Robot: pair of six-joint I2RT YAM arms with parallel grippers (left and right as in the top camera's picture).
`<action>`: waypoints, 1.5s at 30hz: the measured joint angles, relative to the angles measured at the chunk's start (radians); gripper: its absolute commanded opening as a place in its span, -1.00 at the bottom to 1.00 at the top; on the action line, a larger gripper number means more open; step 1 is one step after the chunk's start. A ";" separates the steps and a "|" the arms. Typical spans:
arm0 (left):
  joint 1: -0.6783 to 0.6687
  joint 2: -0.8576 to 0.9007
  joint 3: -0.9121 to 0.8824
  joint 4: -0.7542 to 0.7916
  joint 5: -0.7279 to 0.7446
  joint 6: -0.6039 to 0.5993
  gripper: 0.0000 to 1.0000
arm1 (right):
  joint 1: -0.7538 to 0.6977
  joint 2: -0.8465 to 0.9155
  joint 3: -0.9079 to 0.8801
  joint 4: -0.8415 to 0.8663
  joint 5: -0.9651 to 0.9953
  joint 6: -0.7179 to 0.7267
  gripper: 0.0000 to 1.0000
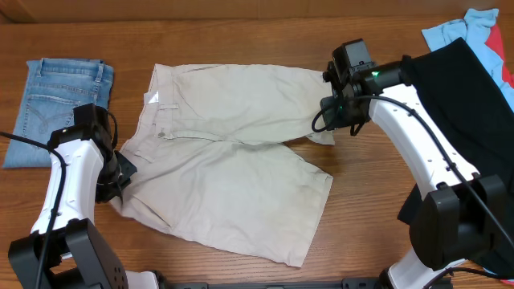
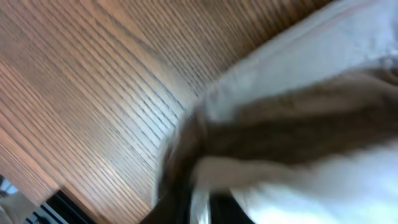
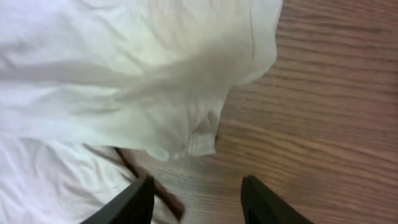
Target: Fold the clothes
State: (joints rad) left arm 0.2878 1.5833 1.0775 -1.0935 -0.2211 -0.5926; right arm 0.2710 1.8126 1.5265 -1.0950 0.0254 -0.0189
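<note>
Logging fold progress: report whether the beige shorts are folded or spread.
Spread, not folded. Overhead, the shorts lie flat on the table, upper leg and lower leg splayed apart, waistband uncovered.

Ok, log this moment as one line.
khaki shorts: laid out, unfolded | left end effector: at waistband corner, grip unclear | right end effector: open, beside leg hem
</note>
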 measured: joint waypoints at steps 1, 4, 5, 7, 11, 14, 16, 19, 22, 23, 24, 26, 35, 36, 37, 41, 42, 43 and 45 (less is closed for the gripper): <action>0.000 0.000 0.000 0.000 0.000 0.005 0.29 | 0.000 0.000 -0.016 0.016 0.000 0.010 0.08; 0.000 0.000 0.000 0.012 0.000 0.011 0.43 | 0.000 0.005 -0.083 0.063 0.000 0.037 0.10; 0.000 0.000 0.000 0.019 0.000 0.015 0.43 | 0.000 0.006 -0.109 0.086 0.000 0.044 0.10; 0.000 0.000 0.000 0.029 0.000 0.016 0.43 | 0.000 0.014 -0.165 0.130 0.000 0.064 0.09; 0.000 0.000 0.000 0.032 0.000 0.024 0.42 | 0.000 0.029 -0.251 0.208 -0.001 0.123 0.06; 0.000 0.000 0.000 0.035 0.002 0.027 0.43 | 0.000 0.031 -0.288 0.273 -0.003 0.171 0.06; 0.000 0.000 0.000 0.036 0.005 0.027 0.42 | 0.000 0.031 -0.307 0.331 -0.015 0.192 0.07; 0.000 0.000 0.000 0.035 0.008 0.027 0.43 | 0.000 0.031 -0.341 0.404 -0.035 0.212 0.06; 0.000 0.000 0.000 0.036 0.009 0.027 0.42 | 0.000 0.031 -0.380 0.458 -0.048 0.224 0.06; 0.000 0.000 0.000 0.035 0.008 0.027 0.43 | 0.000 0.031 -0.393 0.471 -0.051 0.225 0.05; 0.000 0.000 0.000 0.035 0.009 0.027 0.43 | 0.000 0.031 -0.403 0.479 -0.053 0.228 -0.07; 0.000 0.000 0.000 0.035 0.008 0.027 0.43 | 0.000 0.031 -0.422 0.482 -0.055 0.234 -0.39; 0.000 0.000 0.000 0.035 0.012 0.027 0.41 | 0.000 0.039 -0.437 0.475 -0.053 0.233 -0.92; 0.000 0.000 0.000 0.035 0.012 0.027 0.40 | 0.000 0.039 -0.437 0.468 -0.045 0.233 -0.92; 0.000 0.000 0.000 0.034 0.013 0.030 0.38 | 0.000 0.039 -0.437 0.453 -0.027 0.236 -0.92; 0.000 0.000 0.000 0.032 0.019 0.051 0.35 | -0.019 0.038 -0.424 0.316 0.136 0.322 -0.92; 0.000 0.000 0.000 0.033 0.020 0.053 0.33 | -0.029 0.038 -0.422 0.292 0.171 0.341 -0.92; 0.000 0.000 0.000 0.033 0.021 0.054 0.32 | -0.045 0.038 -0.420 0.270 0.219 0.364 -0.92; 0.000 0.000 0.003 0.034 0.032 0.071 0.31 | -0.084 0.038 -0.420 0.255 0.293 0.388 -0.92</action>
State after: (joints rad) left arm 0.2878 1.5833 1.0805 -1.0592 -0.1886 -0.5213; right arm 0.1867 1.8507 1.1069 -0.8398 0.3180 0.3691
